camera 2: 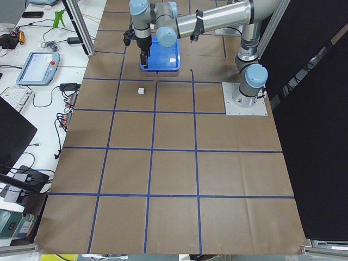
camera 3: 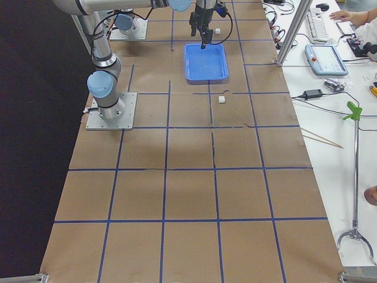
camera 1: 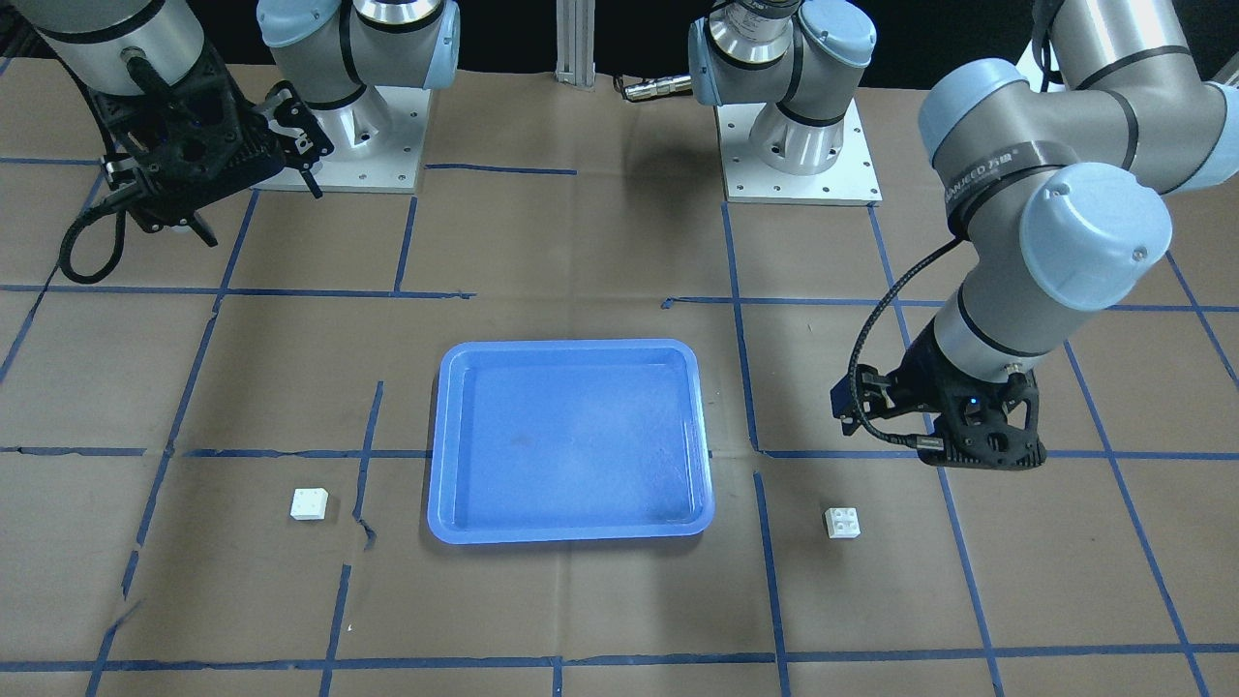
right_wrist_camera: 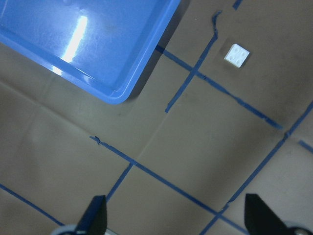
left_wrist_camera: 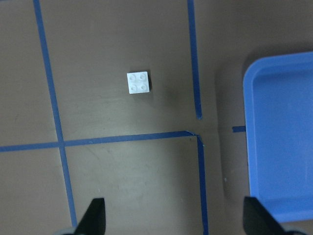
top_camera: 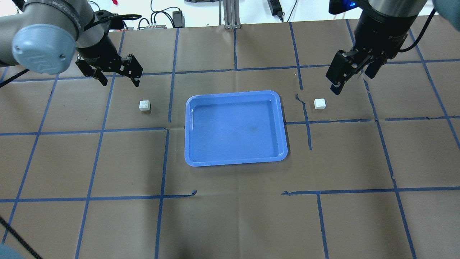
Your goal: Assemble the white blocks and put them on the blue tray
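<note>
Overhead exterior: blue tray (top_camera: 187, 129) lies mid-tabletop (top_camera: 230, 216) | left white block (top_camera: 145, 105) sits studs-up on the tabletop, left of the tray, not touching it | right white block (top_camera: 319, 103) sits right of the tray, also apart | left tool (top_camera: 120, 82) hovers near its block, fingers spread apart | right tool (top_camera: 354, 80) hovers near its block, fingers spread apart

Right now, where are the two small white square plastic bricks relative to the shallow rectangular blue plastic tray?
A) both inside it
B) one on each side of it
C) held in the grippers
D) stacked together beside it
B: one white brick sits on the table at one side of the blue tray, the other white brick at the opposite side.
</note>
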